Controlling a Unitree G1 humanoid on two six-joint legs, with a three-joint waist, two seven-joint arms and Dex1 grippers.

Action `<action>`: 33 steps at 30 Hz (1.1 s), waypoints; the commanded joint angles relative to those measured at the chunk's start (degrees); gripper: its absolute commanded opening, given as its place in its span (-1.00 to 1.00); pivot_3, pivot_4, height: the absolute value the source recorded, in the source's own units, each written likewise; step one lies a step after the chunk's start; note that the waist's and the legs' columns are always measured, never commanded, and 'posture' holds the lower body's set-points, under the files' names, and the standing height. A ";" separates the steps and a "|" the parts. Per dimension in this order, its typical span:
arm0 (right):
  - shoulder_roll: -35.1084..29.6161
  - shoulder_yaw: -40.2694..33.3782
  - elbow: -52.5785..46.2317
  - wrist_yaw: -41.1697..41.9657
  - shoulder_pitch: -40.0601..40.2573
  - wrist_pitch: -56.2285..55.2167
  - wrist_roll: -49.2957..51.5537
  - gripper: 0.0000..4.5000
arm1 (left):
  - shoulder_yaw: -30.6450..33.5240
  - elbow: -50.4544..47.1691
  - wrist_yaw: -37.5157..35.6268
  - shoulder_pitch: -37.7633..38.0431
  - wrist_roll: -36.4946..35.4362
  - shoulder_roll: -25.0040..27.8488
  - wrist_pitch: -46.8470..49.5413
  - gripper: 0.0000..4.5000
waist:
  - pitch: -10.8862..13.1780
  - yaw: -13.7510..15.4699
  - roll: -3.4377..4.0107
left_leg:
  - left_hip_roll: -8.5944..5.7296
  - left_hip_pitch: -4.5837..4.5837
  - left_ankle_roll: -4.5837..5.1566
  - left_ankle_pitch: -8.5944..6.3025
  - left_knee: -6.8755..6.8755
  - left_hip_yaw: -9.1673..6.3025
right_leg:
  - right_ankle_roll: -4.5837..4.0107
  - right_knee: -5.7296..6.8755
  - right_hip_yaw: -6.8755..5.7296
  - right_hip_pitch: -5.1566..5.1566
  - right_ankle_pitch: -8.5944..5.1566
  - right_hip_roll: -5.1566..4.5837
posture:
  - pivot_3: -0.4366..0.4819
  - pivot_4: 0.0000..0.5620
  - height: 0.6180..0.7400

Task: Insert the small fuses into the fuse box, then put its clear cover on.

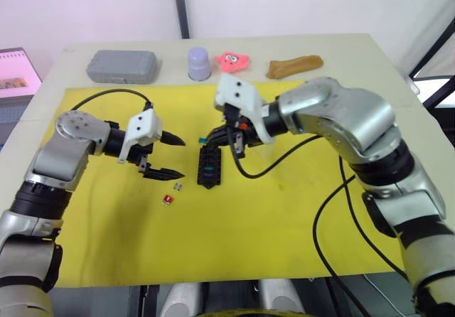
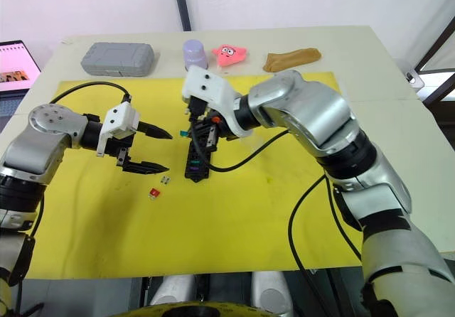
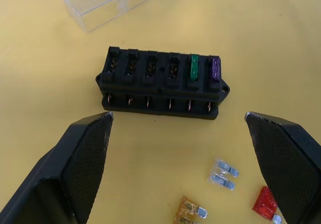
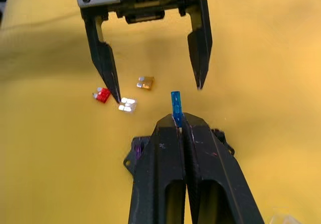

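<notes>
The black fuse box lies on the yellow mat with a green fuse and a purple fuse seated at one end of its top row. My right gripper hovers just over the fuse box, shut on a blue fuse. To the box's left, my left gripper is open and empty. A pale grey fuse, an orange fuse and a red fuse lie loose by its fingertips. The clear cover rests on the mat to the right of the box.
Along the table's far edge stand a grey case, a lavender cup, a pink star toy and a brown lump. A laptop screen sits off the table's left. Black cables trail across the yellow mat.
</notes>
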 commanded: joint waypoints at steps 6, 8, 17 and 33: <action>1.14 7.30 4.75 1.32 -2.70 0.21 -6.80 -1.00 | 2.38 -2.14 1.57 1.20 -0.01 -0.12 -0.29 0.97 | 0.00 -0.01 0.00 | -0.05 -0.02 0.00 0.00 0.01 -0.01 | 0.00 0.00 -0.01 0.00 0.00 -0.04 | -0.05 -0.47 1.00; 0.88 8.20 3.27 1.96 -1.68 0.25 -7.13 -1.00 | 2.71 -3.48 2.13 1.36 -0.84 -0.66 0.84 0.97 | 0.00 -0.02 0.00 | -0.03 -0.03 0.00 0.00 0.01 -0.03 | 0.00 0.02 -0.02 -0.02 0.00 -0.02 | -0.05 -0.47 1.00; 3.35 6.84 1.24 1.51 -0.04 4.75 -6.30 -1.00 | 1.25 -3.45 1.50 1.50 0.43 -1.61 -1.24 0.97 | 0.00 -0.02 0.00 | -0.02 -0.02 0.00 0.00 0.01 -0.04 | 0.00 0.03 -0.03 -0.02 0.00 -0.02 | -0.05 -0.47 1.00; 2.67 8.28 1.06 0.43 1.41 3.32 -9.24 -1.00 | 0.63 -3.31 0.36 1.26 1.48 -2.43 -2.18 0.97 | 0.00 -0.03 0.00 | -0.03 -0.02 0.00 0.00 0.02 -0.03 | 0.00 0.03 -0.03 -0.01 0.00 -0.02 | -0.05 -0.47 1.00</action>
